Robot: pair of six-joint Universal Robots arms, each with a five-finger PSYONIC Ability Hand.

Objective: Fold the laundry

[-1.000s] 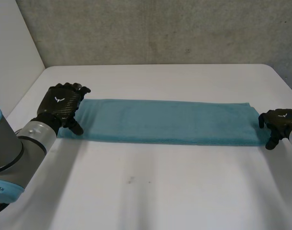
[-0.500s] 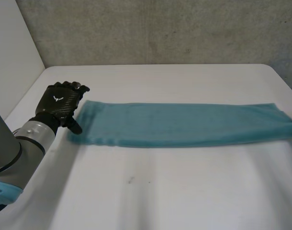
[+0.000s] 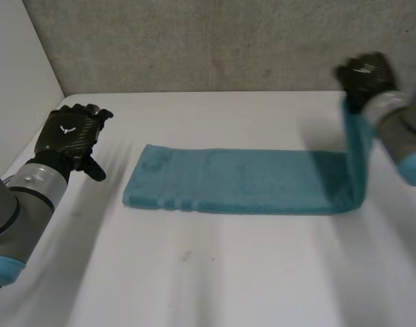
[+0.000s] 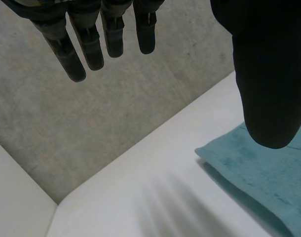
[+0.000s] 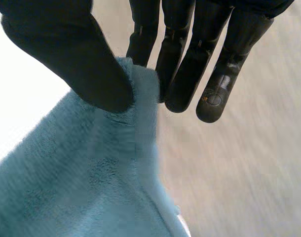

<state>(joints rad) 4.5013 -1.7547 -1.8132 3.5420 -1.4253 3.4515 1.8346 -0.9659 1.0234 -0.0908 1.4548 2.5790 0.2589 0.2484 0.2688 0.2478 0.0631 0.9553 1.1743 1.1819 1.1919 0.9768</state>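
Observation:
A long teal towel point(image 3: 235, 180) lies folded in a strip across the white table point(image 3: 215, 279). My right hand point(image 3: 363, 73) is raised above the table's right side and pinches the towel's right end between thumb point(image 5: 71, 54) and fingers point(image 5: 190, 64). That end point(image 3: 356, 146) hangs down from the hand in a vertical fold. My left hand point(image 3: 66, 133) hovers left of the towel, apart from it, its fingers point(image 4: 86, 39) straight and open. The towel's left end point(image 4: 259, 173) lies flat beside its thumb.
A grey concrete wall point(image 3: 215, 41) stands behind the table. A white panel point(image 3: 13, 75) borders the left side. Bare table lies in front of the towel and along the far edge.
My right hand closed on the towel's right end and lifted it up and back. The towel's left end slid to the right, away from my left hand, which drew back leftward.

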